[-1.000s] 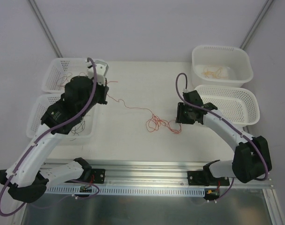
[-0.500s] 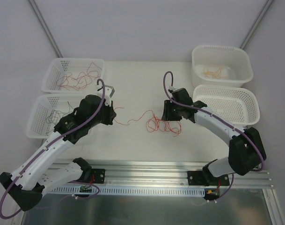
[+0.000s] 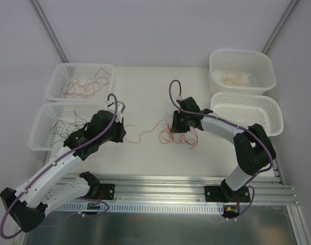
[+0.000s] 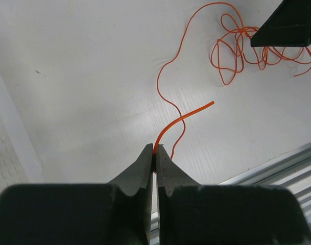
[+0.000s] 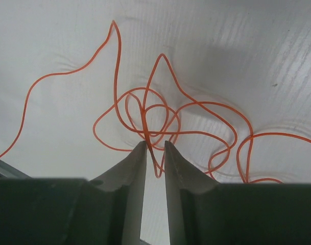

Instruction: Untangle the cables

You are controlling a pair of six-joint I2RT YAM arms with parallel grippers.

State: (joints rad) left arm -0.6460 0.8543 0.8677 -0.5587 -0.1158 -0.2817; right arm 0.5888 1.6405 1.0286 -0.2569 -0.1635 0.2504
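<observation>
As the left gripper (image 4: pixel 154 149) pinches a thin orange curly wire (image 4: pixel 182 120), the right gripper (image 5: pixel 155 144), narrowly parted, straddles its tangle (image 5: pixel 144 121); clamping and pulling apart seems next.

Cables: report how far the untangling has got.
Done: orange wires lie in the far-left basket, dark wires in the near-left basket, pale wires in the tub. In hand: the left gripper is shut on the end of one orange wire; the right gripper straddles a strand of the tangle, jaws apart. Left: that orange tangle on the table.
</observation>
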